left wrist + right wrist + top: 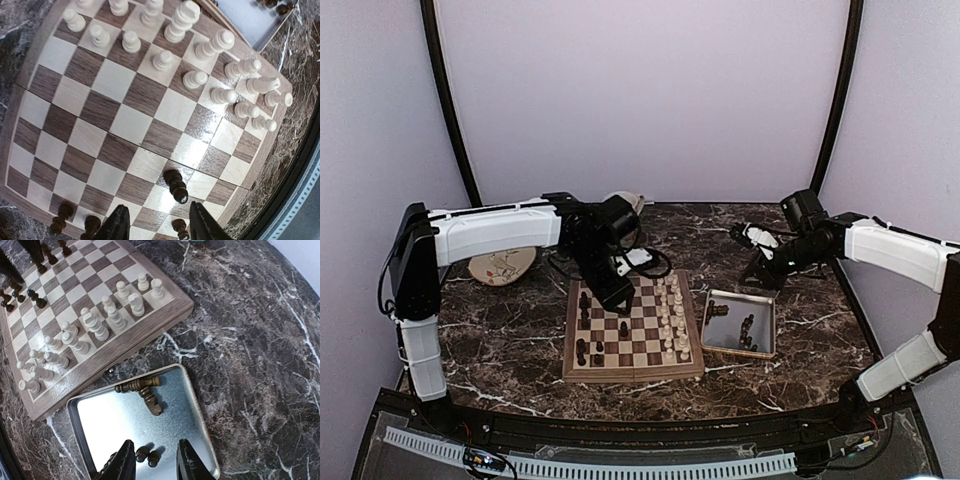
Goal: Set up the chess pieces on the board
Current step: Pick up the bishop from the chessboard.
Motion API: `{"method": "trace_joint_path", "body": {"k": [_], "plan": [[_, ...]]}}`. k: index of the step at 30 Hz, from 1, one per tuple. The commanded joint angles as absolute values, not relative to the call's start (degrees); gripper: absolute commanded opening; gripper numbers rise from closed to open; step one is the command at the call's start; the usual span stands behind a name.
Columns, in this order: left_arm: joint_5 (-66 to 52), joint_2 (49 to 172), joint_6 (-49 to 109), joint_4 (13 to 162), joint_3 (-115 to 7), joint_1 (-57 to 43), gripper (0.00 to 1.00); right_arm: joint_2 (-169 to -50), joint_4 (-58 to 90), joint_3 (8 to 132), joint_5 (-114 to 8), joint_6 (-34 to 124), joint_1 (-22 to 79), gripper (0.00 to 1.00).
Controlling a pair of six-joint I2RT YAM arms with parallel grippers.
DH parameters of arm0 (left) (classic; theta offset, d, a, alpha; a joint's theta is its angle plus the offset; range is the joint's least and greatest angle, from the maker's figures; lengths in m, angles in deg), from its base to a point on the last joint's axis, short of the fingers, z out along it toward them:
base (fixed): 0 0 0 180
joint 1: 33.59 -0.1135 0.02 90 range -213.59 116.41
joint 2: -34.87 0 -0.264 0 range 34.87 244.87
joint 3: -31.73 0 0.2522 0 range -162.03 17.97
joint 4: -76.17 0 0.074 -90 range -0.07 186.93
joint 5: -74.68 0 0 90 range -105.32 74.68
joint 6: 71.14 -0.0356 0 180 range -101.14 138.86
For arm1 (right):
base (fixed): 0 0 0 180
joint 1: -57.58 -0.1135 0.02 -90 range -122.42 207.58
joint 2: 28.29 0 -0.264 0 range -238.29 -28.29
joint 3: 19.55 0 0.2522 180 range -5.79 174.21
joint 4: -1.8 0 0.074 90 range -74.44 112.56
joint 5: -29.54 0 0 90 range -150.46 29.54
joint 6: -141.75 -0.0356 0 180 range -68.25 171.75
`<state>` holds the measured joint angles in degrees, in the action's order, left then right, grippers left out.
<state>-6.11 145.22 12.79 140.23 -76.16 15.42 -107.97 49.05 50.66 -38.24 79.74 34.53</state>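
The right gripper [155,444], spread and empty over the metal tray [100,420], should be lowered squarely around just one of the two small dark chessmen [148,455] lying side by side beneath it, while the left gripper [156,207], likewise spread, is held over the chessboard [125,125].

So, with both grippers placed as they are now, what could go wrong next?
1. The right gripper hangs open over two dark pieces lying close together in the metal tray; closing may catch both or flick one away.
2. The left gripper is low over the board, close to a standing dark piece; a finger may topple it.
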Motion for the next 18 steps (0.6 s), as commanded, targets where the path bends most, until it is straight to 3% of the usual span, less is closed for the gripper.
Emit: {"method": "trace_joint_path", "body": {"k": [1,11,18], "plan": [[-5.74,148.07,11.31,147.05,-79.37,16.85,0.43,-106.45,43.09,50.25,-34.77,79.46,35.7,0.29],[-5.54,151.71,11.39,148.02,-80.7,18.22,0.38,-107.34,43.61,49.89,-34.09,80.17,35.68,0.29],[-6.61,152.15,11.39,148.11,-80.3,18.35,0.28,-107.98,43.86,49.85,-34.18,80.47,35.7,0.29]]}}
